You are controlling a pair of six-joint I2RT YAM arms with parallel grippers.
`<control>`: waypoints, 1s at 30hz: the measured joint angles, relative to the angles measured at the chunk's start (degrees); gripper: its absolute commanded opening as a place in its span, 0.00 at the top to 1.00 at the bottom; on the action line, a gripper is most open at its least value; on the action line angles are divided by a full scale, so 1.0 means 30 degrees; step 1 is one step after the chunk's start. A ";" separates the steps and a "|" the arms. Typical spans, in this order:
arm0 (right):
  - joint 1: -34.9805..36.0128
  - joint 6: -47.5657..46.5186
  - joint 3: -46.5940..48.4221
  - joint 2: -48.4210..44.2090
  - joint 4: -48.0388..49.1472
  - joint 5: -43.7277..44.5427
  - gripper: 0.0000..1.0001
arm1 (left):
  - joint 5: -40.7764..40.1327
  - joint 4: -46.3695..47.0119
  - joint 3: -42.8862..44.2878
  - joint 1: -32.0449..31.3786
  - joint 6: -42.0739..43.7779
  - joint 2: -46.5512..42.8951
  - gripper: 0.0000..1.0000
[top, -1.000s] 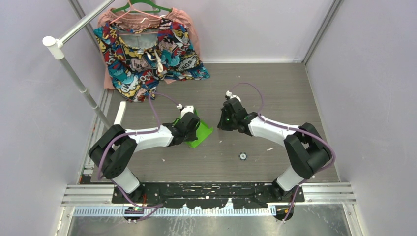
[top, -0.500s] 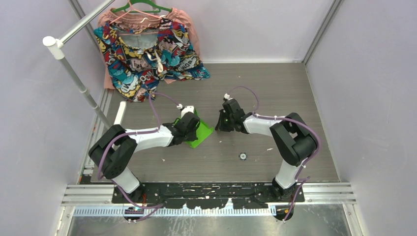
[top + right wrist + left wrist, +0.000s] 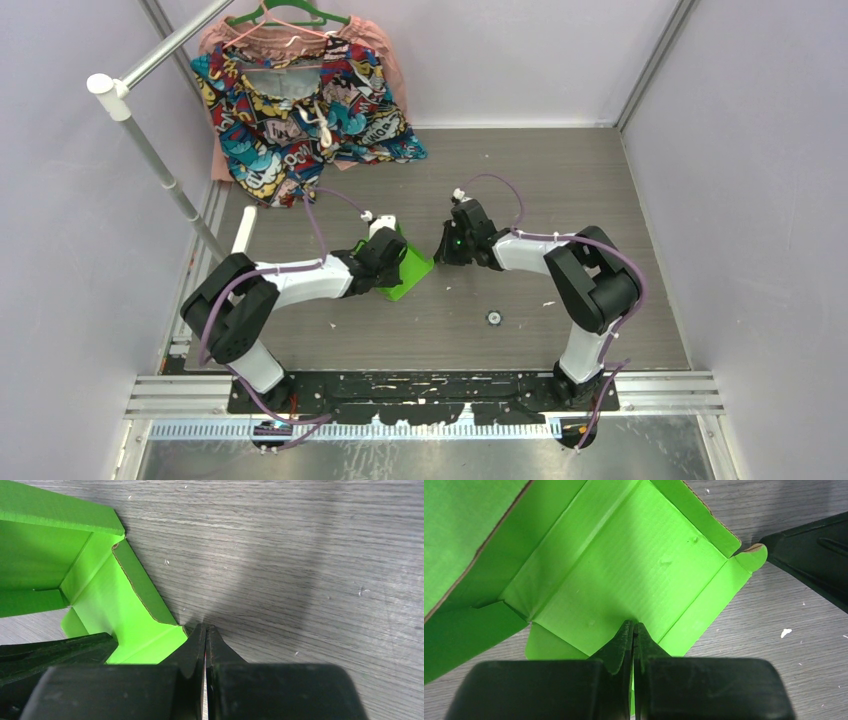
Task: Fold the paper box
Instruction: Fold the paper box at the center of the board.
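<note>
Lime-green card: paper box [image 3: 415, 270], partly folded, walls and flaps raised, lay on the grey wood-grain table [image 3: 560, 190] between the 2 arms. Left gripper [image 3: 633, 626]: fingers pressed together on the box's floor panel, nothing pinched between them. Right gripper [image 3: 205, 628]: fingers closed on nothing, tips just beside the box's right flap, possibly touching it. Patterned garment [image 3: 300, 110]: well beyond the box, far left.
</note>
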 measured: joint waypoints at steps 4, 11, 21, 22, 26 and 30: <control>-0.0044 -0.0015 -0.0015 0.0000 0.0051 -0.0197 0.99 | 0.0036 0.0058 0.0066 -0.0015 0.0000 0.0087 1.00; -0.0044 -0.0015 -0.0204 -0.0109 0.0189 -0.0466 0.99 | 0.0051 0.0117 0.0124 -0.0029 -0.0015 0.0160 1.00; 0.0066 -0.0109 -0.0678 -0.0750 -0.0423 -0.0488 0.99 | 0.0073 0.0197 0.0255 -0.0109 -0.0029 0.0313 1.00; 0.0066 -0.0117 -0.0685 -0.0772 -0.0459 -0.0488 0.99 | 0.0073 0.0197 0.0270 -0.0109 -0.0036 0.0321 1.00; 0.0066 -0.0153 -0.0699 -0.0882 -0.0670 -0.0466 0.99 | 0.0066 0.0189 0.0313 -0.0153 -0.0036 0.0357 1.00; 0.0066 -0.0160 -0.0736 -0.0962 -0.0787 -0.0379 0.99 | 0.0058 0.0197 0.0350 -0.0211 -0.0036 0.0401 1.00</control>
